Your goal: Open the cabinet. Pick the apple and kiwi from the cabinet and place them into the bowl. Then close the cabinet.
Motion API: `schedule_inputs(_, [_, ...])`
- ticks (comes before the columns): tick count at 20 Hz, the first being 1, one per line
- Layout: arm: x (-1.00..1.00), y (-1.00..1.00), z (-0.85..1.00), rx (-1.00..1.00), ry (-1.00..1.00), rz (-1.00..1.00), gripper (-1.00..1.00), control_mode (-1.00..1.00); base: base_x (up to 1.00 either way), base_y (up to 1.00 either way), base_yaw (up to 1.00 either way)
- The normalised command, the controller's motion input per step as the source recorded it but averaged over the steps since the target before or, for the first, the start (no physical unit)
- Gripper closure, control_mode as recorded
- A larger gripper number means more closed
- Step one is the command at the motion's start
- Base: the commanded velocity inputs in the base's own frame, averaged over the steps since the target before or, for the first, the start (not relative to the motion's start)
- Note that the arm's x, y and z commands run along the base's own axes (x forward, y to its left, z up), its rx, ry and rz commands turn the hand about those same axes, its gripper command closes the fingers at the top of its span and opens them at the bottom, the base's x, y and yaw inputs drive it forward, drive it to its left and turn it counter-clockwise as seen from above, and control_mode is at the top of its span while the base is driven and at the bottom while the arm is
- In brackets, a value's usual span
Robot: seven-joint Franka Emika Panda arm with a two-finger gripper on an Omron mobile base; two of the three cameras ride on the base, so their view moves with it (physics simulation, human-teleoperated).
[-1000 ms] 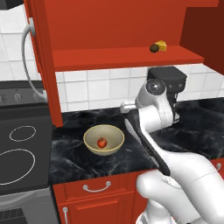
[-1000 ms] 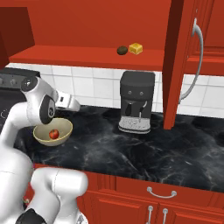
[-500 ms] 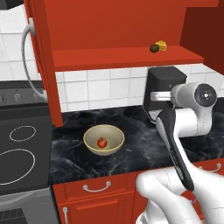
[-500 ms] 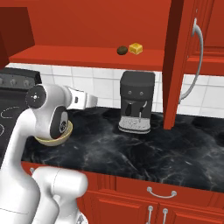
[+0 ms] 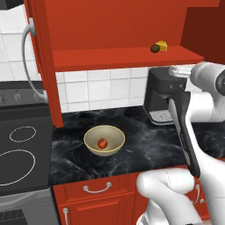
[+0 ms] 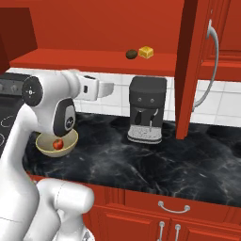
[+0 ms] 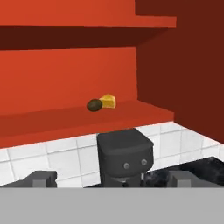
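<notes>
The red cabinet (image 5: 123,58) stands open, its doors swung out to both sides. On its lower shelf the dark kiwi (image 5: 154,48) lies against a yellow cheese wedge (image 5: 162,45); the hand view has the kiwi (image 7: 94,105) ahead and slightly above. The red apple (image 5: 102,143) rests inside the tan bowl (image 5: 104,132) on the black counter. My gripper (image 6: 110,87) hangs open and empty in front of the tiled wall, just below the shelf (image 6: 94,59) and left of the kiwi (image 6: 131,54). Its fingertips (image 7: 41,178) stand wide apart.
A black coffee machine (image 6: 147,110) stands on the counter under the kiwi, close to my gripper. The left door (image 5: 44,66) and right door (image 6: 193,70) jut forward with long silver handles. A stove (image 5: 17,149) lies left of the bowl.
My arm has swung right, away from the bowl, and lifted the hand toward the cabinet shelf. The apple stays in the bowl; kiwi and cheese have not moved.
</notes>
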Motion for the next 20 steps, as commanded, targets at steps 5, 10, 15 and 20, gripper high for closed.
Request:
schedule_inputs(5, [0.00,-0.11,0.98,0.17,-0.13,-0.05,-1.00,-1.00,0.00,0.00,0.00])
schedule_inputs(10, [0.10,0.00,0.24,0.03,0.07,0.00,-1.00,-1.00,0.00,0.00,0.00])
schedule_inputs(15, [0.31,0.02,0.00,0.00,0.33,0.00,-1.00,-1.00,0.00,0.00,0.00])
schedule_inputs(20, [0.12,0.11,-0.02,0.01,0.06,0.00,-1.00,-1.00,0.00,0.00,0.00])
